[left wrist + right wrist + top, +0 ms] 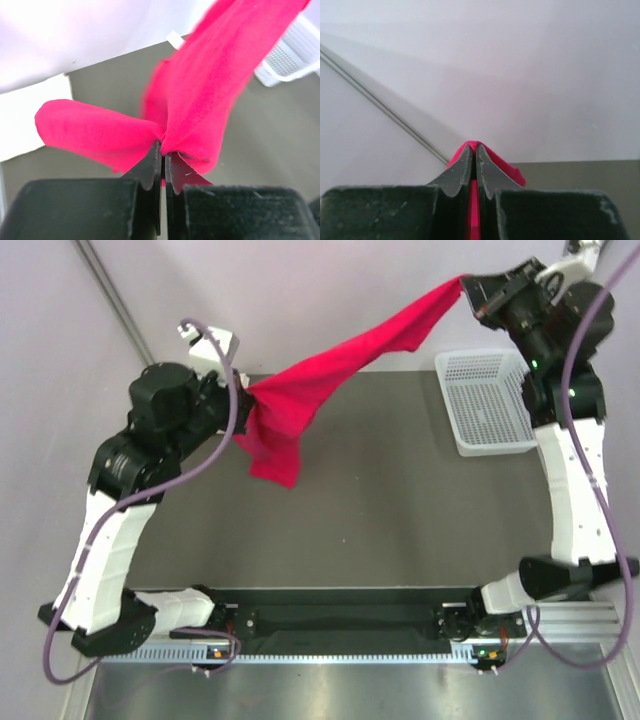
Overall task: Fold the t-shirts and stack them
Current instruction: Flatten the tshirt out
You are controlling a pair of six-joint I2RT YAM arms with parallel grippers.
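Note:
A bright red t-shirt (pixel 340 365) hangs in the air above the far part of the table, stretched between both arms. My left gripper (pixel 243 392) is shut on its lower left end, and a loose fold droops below that grip. In the left wrist view the red t-shirt (pixel 220 85) bunches at my left gripper (pixel 163 150) and runs up to the right. My right gripper (pixel 466 285) is raised at the far right, shut on the other end. In the right wrist view my right gripper (pixel 474 147) pinches the red cloth (pixel 507 167). A cream-white t-shirt is partly in view at the left of the left wrist view.
A white plastic mesh basket (pixel 487 400) stands at the far right of the dark table (pixel 400 510); the white mesh basket (pixel 292 55) also shows in the left wrist view. Pale walls stand behind and to the left.

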